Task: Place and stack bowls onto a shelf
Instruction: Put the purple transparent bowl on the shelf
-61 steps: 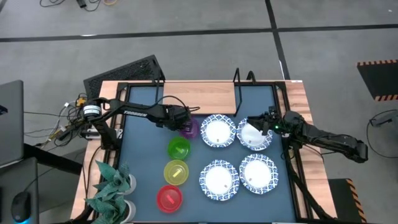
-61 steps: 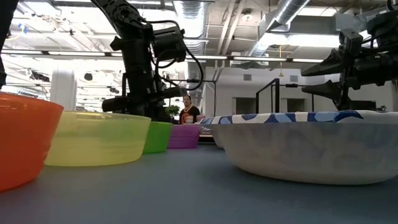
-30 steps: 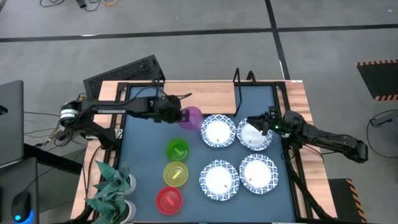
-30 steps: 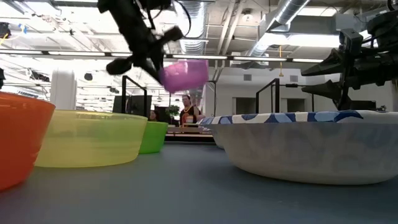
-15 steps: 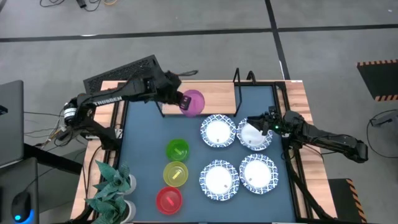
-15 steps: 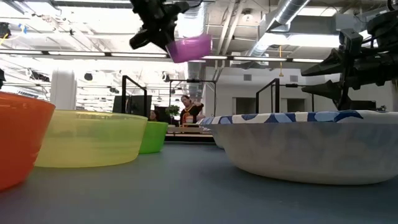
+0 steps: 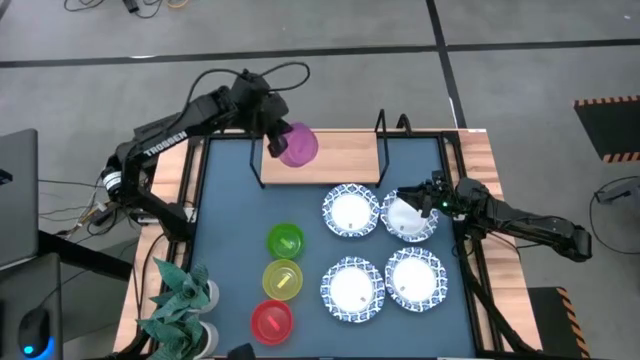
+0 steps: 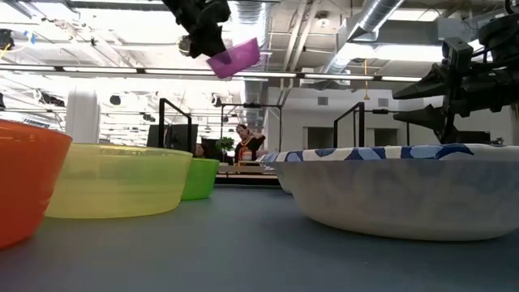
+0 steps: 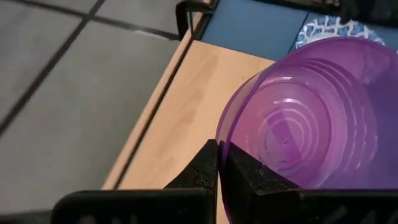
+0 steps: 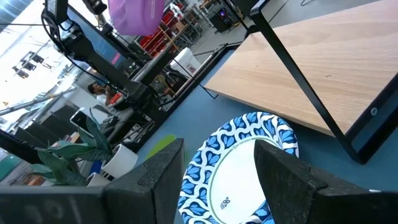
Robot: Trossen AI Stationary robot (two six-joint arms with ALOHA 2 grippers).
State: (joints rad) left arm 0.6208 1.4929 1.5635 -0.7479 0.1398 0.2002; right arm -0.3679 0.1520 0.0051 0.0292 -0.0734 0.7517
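My left gripper [image 7: 272, 138] is shut on the purple bowl [image 7: 298, 145], carried high over the left end of the wooden shelf [image 7: 340, 156]; the low view shows the purple bowl [image 8: 235, 57] tilted in the air. Green [image 7: 287, 240], yellow [image 7: 282, 278] and red [image 7: 272, 319] bowls stand in a column on the blue tabletop. Several white blue-rimmed bowls [image 7: 350, 212] rest on their bases to the right. My right gripper [image 7: 432, 196] is open above the far right white bowl [image 7: 408, 217]. My left gripper pinches the purple bowl's rim [image 9: 222, 149], one finger [image 9: 202, 171] outside the wall and one finger [image 9: 245, 174] inside. The fingers come at it from the table's left side. The bowl is lifted clear and tilted above the shelf.
The shelf's black frame ends [image 7: 383, 135] rise at both sides of the board. A potted plant [image 7: 182, 300] stands at the table's near left corner. A laptop [image 7: 15, 195] sits off to the left. Bare blue tabletop [image 7: 225, 215] lies left of the plain bowls.
My left gripper has carried the purple bowl up and toward the table's far edge, from beside the white bowls to above the shelf's left end. The bowl has tipped further in the hold. The right arm has kept still.
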